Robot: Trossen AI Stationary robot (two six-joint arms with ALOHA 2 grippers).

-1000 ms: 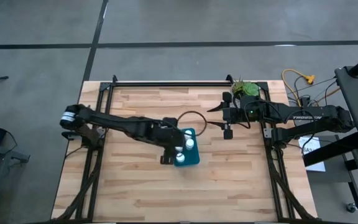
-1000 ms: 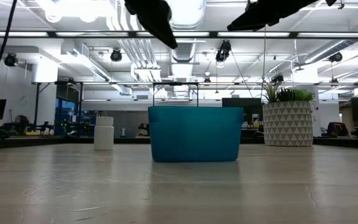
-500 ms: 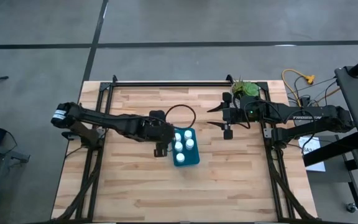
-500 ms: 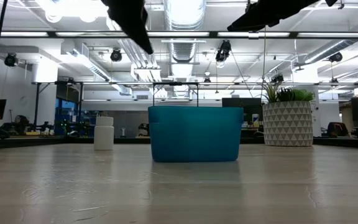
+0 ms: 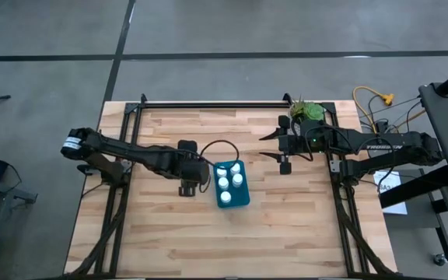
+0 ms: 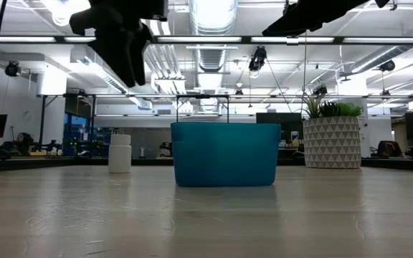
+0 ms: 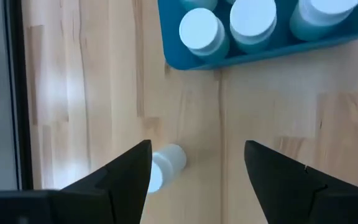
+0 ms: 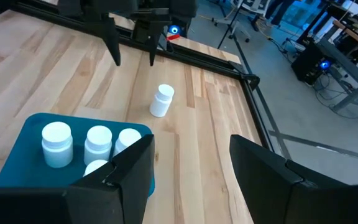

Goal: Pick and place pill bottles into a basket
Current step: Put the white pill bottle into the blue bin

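- Basket (image 5: pixel 232 185): teal, standing near the middle of the wooden counter (image 5: pixel 169 241); upright; in the low view its front wall (image 6: pixel 225 154) rests flat on the counter surface.
- Pill bottles in the basket (image 5: pixel 225 183): white caps visible from above, standing upright side by side; four caps are countable in the right wrist view (image 8: pixel 98 140), five in the high view.
- Loose pill bottle (image 8: pixel 161 101): standing upright on the counter, apart from the basket on its left-arm side; it is hidden under the arm in the high view; it shows beside the basket in the low view (image 6: pixel 120 153) and below the fingers in the left wrist view (image 7: pixel 165 163).
- Left gripper (image 5: pixel 187 189): raised above the counter just beside the basket, over the loose bottle; fingers (image 7: pixel 126 171) spread wide apart; nothing held between them.
- Right gripper (image 5: pixel 284 149): waiting above the counter towards its right far corner, well apart from the basket; fingers (image 8: pixel 263 165) spread apart; nothing held.
- Potted plant (image 5: pixel 306 111): at the right far corner of the counter; white patterned pot seen in the low view (image 6: pixel 332 142).
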